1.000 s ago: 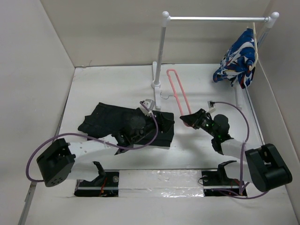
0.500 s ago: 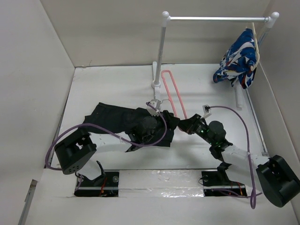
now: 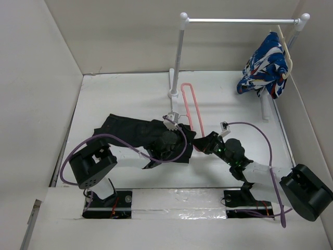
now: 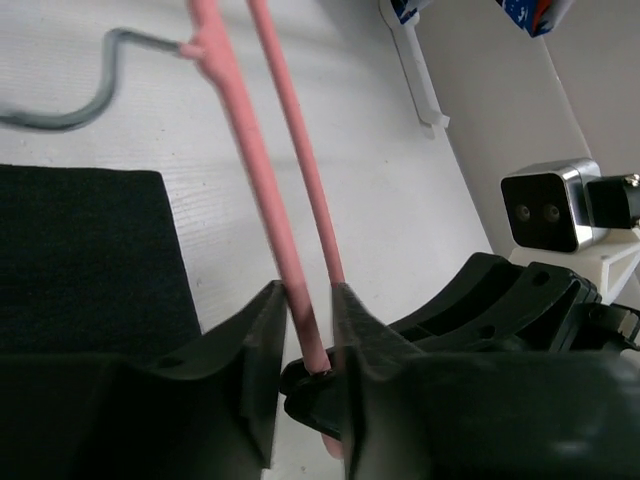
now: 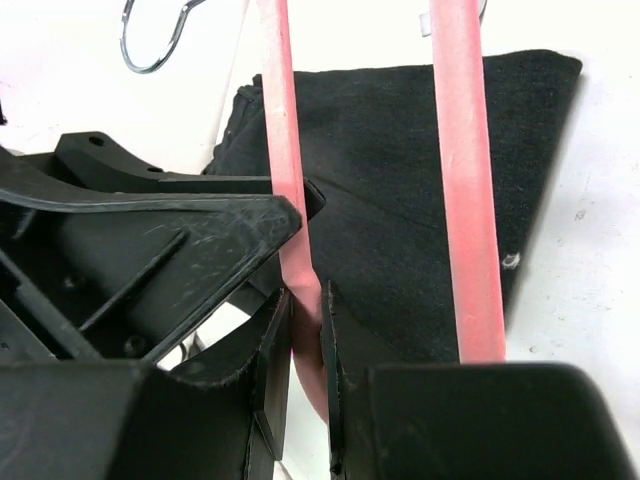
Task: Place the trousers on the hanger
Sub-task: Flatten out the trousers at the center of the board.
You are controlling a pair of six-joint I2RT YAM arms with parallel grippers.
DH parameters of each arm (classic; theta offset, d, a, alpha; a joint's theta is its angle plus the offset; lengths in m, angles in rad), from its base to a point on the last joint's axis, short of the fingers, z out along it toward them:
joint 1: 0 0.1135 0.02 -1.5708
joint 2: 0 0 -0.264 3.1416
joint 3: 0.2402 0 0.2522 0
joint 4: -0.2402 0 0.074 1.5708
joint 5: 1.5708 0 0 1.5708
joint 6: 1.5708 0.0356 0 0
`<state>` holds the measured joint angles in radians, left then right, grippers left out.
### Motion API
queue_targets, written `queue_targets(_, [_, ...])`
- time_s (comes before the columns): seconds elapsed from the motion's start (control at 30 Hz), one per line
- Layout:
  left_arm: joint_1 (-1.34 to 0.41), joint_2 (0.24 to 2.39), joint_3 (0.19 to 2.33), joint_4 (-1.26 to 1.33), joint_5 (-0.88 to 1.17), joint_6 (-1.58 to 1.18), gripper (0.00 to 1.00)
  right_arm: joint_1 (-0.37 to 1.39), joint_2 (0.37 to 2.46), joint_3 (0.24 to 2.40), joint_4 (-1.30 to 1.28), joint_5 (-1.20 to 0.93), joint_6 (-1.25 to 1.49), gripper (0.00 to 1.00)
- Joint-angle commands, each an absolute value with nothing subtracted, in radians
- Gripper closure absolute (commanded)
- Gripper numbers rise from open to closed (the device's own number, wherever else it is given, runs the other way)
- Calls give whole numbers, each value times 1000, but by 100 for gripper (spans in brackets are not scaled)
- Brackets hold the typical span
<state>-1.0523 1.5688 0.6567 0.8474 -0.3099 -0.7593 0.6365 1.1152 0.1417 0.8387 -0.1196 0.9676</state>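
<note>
The right gripper (image 5: 305, 340) is clenched on one rod of the pink hanger (image 5: 466, 200). The left gripper (image 4: 305, 330) straddles the same rod just beside it, fingers close on either side; I cannot tell whether they pinch it. The hanger's long axis runs straight away from both grippers, and its grey hook (image 4: 60, 110) branches off to the left. It is thin, two rods side by side. The black trousers (image 3: 125, 133) lie flat on the table (image 3: 119, 94), under the left gripper and left of it.

Black trousers (image 3: 125, 131), pink hanger (image 3: 194, 107), blue-white-red patterned garment (image 3: 264, 66).
</note>
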Motion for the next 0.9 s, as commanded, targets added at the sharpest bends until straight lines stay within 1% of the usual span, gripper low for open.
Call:
queue_targets(0.0, [-1066,1548,684,893,-314,-770,86,661,1094,146,924,-86,965,98])
queue_targets(0.07, [-1066,1533,672,887,-322,-767,98,661,1083,147,913,-92,959,90])
queue_targets(0.1, [-1066,1526,661,885,-327,-767,100,661,1074,143,904,-95,957,80])
queue_targets(0.17, [-1066,1513,657,874,-324,-758,100,661,1025,135,864,-100,954,70])
queue_targets(0.2, [-1066,1506,655,850,-322,-747,100,661,1000,127,845,-103,950,60])
queue_targets(0.27, [-1066,1484,637,838,-307,-756,100,661,902,127,717,-103,919,48])
queue_targets(0.3, [-1066,1477,608,854,-278,-774,100,661,861,132,654,-103,905,39])
queue_targets(0.33, [-1066,1471,597,867,-261,-785,100,661,813,147,509,-104,887,36])
queue_targets(0.37, [-1075,1463,588,873,-249,-795,100,661,711,156,435,-88,858,32])
queue_targets(0.4, [-1075,1462,574,883,-233,-802,100,670,657,163,361,-75,847,30])
queue_targets(0.43, [-1089,1462,568,885,-232,-814,100,670,602,173,239,-58,836,30])
queue_targets(0.47, [-1089,1465,560,891,-232,-825,100,679,501,176,189,-26,821,30])
queue_targets(0.5, [-1089,1466,552,909,-229,-836,100,680,455,179,149,-8,816,30])
queue_targets(0.53, [-1100,1471,534,922,-229,-859,100,680,415,183,65,4,815,33])
queue_targets(0.57, [-1100,1491,528,934,-227,-865,100,680,379,198,23,61,802,40])
queue_targets(0.6, [-1100,1506,531,946,-219,-871,100,667,339,207,0,74,790,57])
queue_targets(0.67, [-1100,1546,540,942,-210,-880,100,655,344,219,-49,83,758,73])
queue_targets(0.7, [-1100,1560,540,952,-213,-887,100,643,395,224,-41,75,747,87])
queue_targets(0.8, [-1120,1600,538,968,-250,-899,100,629,539,264,29,22,694,96])
queue_targets(0.83, [-1120,1608,546,962,-256,-900,100,629,648,278,69,12,677,97])
queue_targets(0.87, [-1120,1621,548,957,-262,-902,100,629,704,291,89,9,661,97])
